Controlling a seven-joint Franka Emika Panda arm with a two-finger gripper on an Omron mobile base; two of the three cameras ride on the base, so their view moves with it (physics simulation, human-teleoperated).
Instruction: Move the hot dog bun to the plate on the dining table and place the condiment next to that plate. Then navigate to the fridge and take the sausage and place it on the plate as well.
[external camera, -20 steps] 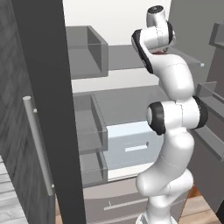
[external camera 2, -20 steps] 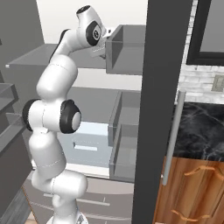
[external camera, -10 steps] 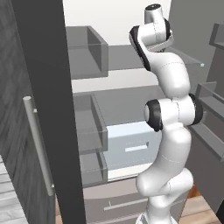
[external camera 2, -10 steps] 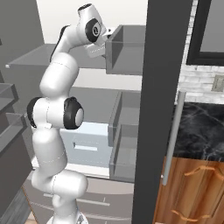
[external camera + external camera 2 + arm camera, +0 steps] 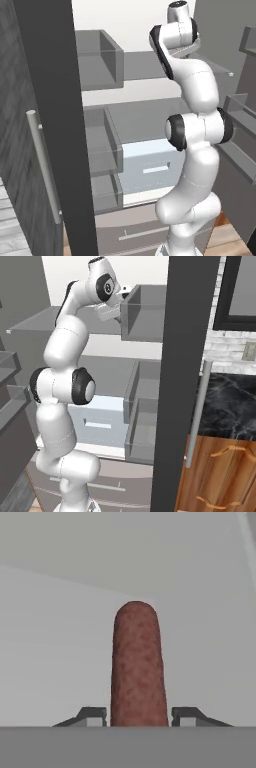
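Our jaws have just closed around the sausage on the fridge shelf; lifting out comes next.

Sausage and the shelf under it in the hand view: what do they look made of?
The sausage looks like cooked meat: reddish-brown, mottled, matte skin, rounded tip. The shelf looks like smooth pale grey plastic or painted metal, flat and unmarked; which one the look leaves open.

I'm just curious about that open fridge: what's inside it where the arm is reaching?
A reddish-brown sausage lies on a grey shelf between the gripper fingertips. The rest of that shelf is hidden.
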